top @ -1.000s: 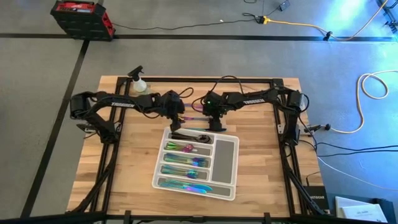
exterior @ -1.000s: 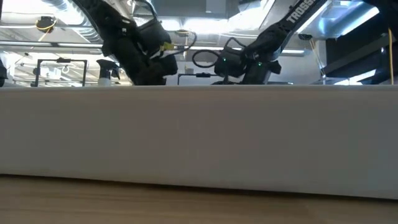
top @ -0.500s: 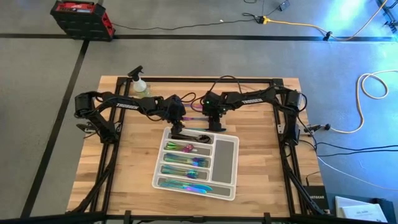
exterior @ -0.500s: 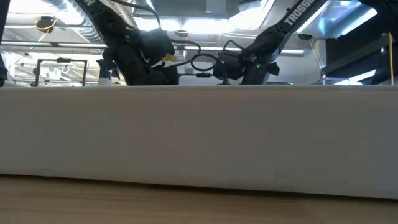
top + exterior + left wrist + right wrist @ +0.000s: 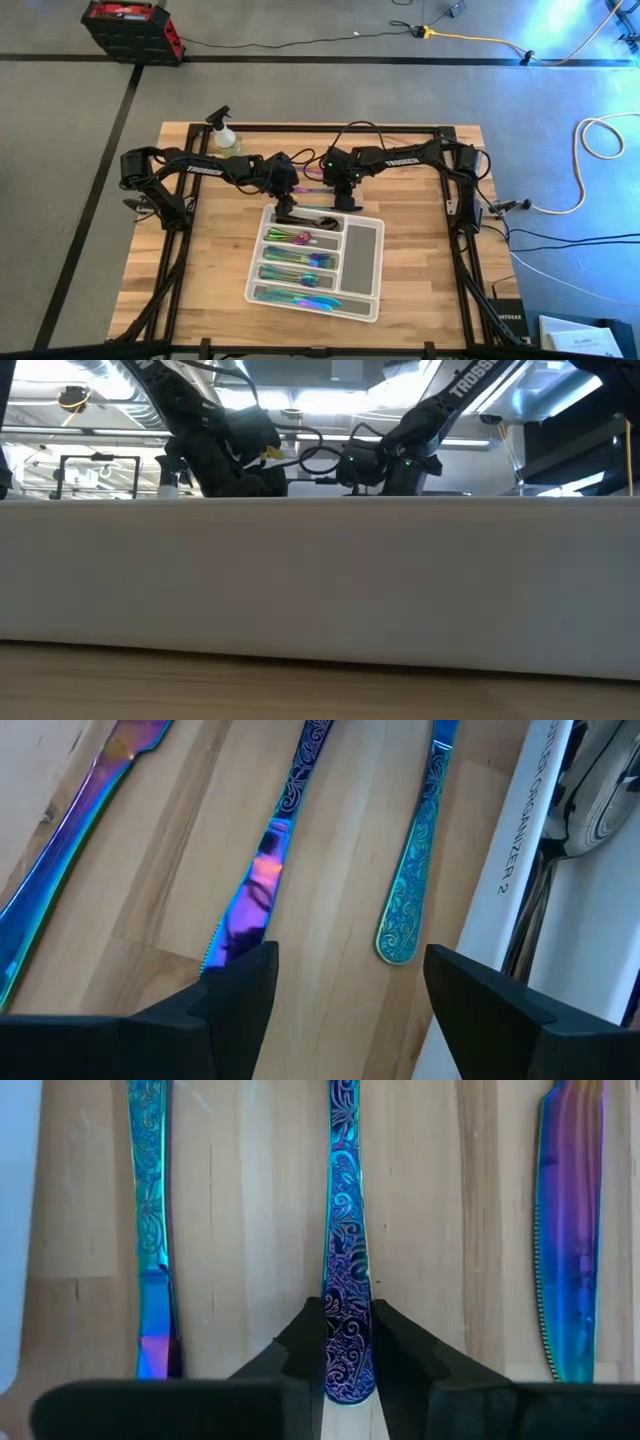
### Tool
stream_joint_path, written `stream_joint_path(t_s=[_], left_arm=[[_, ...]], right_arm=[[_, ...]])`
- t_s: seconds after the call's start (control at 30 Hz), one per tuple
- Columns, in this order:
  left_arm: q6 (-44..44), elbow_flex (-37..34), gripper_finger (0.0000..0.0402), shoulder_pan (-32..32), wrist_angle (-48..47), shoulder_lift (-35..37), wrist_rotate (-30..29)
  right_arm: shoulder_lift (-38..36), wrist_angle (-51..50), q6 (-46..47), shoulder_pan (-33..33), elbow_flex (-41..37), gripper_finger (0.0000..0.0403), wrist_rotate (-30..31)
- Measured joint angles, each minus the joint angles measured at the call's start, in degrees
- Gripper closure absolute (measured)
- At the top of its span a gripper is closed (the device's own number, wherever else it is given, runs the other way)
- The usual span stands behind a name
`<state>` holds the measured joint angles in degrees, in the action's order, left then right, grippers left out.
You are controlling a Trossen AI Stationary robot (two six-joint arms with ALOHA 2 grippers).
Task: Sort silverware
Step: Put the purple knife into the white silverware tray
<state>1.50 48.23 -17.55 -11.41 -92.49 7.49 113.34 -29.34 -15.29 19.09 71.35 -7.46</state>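
Right gripper point(image 5: 347, 1342) jaws pinch the engraved blue-purple iridescent metal handle point(image 5: 345, 1260), lying on the wooden counter point(image 5: 410, 260) apparently just behind the white-grey compartment tray point(image 5: 362, 248). Left gripper point(image 5: 345, 985) jaws wide, empty, nearby.

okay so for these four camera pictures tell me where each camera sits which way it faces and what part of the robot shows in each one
High view: above the table, looking down at a slant; both arms, tray, spray bottle.
Low view: at table-top height, looking level across; a white wall fills it, both arms above.
Left wrist view: looks down past open left gripper at loose silverware and the tray's edge.
Right wrist view: looks down; right gripper jaws close around a patterned handle.
Shared: both wrist views show silverware on wood beside the tray.
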Motion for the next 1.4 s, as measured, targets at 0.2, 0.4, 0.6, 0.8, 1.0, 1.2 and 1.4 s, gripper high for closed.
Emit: stream_joint_path(t_s=[0.2, 0.4, 0.6, 0.8, 1.0, 1.2, 1.4], left_arm=[[0.2, 0.0, 0.0163, 0.0, 0.0, 0.0, 0.4], [0.2, 0.0, 0.0163, 0.0, 0.0, 0.0, 0.9], [0.2, 0.0, 0.0163, 0.0, 0.0, 0.0, 0.9], [0.2, 0.0, 0.0163, 0.0, 0.0, 0.0, 1.0], [0.0, 0.0, 0.0163, 0.0, 0.0, 0.0, 1.0], [0.2, 0.0, 0.0163, 0.0, 0.0, 0.0, 1.0], [0.0, 0.0, 0.0163, 0.0, 0.0, 0.0, 1.1]], right_arm=[[-0.1, -1.4, 0.0, 0.1, 1.6, 0.0354, 0.4], [-1.8, -1.4, 0.0, 0.1, 1.8, 0.0353, 0.8], [-1.6, -1.2, -2.7, 0.0, 1.8, 0.0345, -0.1], [-1.1, -3.5, -3.1, 0.0, 1.8, 0.0298, 1.6], [-0.6, -3.9, -3.6, 0.1, 1.8, 0.028, 2.9], [-0.4, -4.0, -2.8, -0.9, 1.8, 0.0279, 0.7], [-0.1, -4.0, -1.5, -1.1, 1.9, 0.0279, 0.3]])
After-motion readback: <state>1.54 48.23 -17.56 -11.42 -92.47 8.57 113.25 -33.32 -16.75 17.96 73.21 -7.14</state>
